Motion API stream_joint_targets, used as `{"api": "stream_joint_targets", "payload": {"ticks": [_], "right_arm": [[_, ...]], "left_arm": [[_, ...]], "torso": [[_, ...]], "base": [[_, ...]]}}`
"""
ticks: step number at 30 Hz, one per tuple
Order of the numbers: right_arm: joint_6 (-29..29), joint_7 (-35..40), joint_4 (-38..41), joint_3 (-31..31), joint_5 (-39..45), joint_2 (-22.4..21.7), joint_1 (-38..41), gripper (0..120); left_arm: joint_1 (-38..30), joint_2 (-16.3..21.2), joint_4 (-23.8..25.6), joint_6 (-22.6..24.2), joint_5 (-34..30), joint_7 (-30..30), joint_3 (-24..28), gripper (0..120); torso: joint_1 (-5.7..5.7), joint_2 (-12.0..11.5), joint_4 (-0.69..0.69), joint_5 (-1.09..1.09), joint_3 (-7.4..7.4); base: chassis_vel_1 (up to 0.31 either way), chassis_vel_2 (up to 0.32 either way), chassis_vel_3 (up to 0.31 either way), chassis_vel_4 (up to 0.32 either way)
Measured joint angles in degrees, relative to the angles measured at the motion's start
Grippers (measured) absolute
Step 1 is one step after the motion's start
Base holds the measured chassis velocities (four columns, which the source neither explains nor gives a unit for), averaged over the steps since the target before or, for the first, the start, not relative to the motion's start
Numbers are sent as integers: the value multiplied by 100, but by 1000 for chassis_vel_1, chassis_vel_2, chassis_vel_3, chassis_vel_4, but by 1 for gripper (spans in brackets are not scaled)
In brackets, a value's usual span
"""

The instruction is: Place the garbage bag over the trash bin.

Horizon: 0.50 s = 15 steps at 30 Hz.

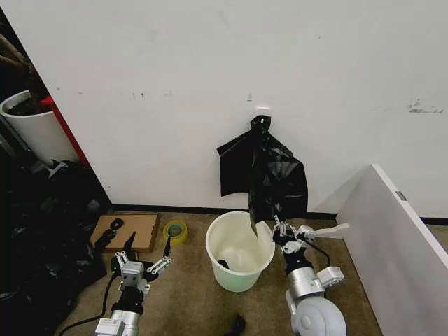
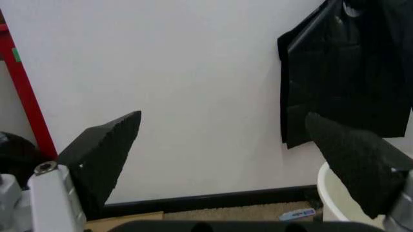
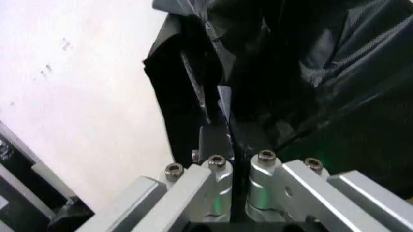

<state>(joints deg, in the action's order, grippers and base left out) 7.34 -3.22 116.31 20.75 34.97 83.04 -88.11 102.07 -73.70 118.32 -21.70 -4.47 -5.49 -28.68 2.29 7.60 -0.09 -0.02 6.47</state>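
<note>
Trash bin (image 1: 239, 260) stands on the carpeted floor near the wall, mouth open; a small dark item lies at its bottom, otherwise bare white inside. Garbage bag (image 1: 264, 173) hangs from a wall hook (image 1: 262, 110) directly above the bin's far rim, its lower edge reaching the rim. Right tool (image 1: 281, 229) closed, pinching the bag's lower edge (image 3: 219, 104) at the bin's right rim. Left tool (image 1: 143, 260) open, holding nothing, raised over the floor left of the bin, well apart. White panel (image 1: 399, 238) close on the right; cardboard (image 1: 133, 229) and tape roll (image 1: 175, 230) left.

Left tool (image 2: 226, 159) spread wide, garbage bag (image 2: 348, 72) hanging on wall (image 2: 181, 72)
</note>
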Motion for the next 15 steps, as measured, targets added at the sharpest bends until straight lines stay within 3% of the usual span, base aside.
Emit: {"api": "stream_joint_targets", "payload": {"ticks": [4, 15], "right_arm": [[42, -7, 55, -29, -72, -33, -83, 0], [791, -545, -91, -800, -1797, -642, -763, 0]], "left_arm": [[-13, 5, -14, 0, -8, 0, -1, 100], [-86, 72, -41, 20, -109, 7, -21, 100]], "torso": [[0, 0, 0, 0, 0], [0, 0, -1, 0, 0]], "base": [[0, 0, 0, 0], [0, 0, 0, 0]]}}
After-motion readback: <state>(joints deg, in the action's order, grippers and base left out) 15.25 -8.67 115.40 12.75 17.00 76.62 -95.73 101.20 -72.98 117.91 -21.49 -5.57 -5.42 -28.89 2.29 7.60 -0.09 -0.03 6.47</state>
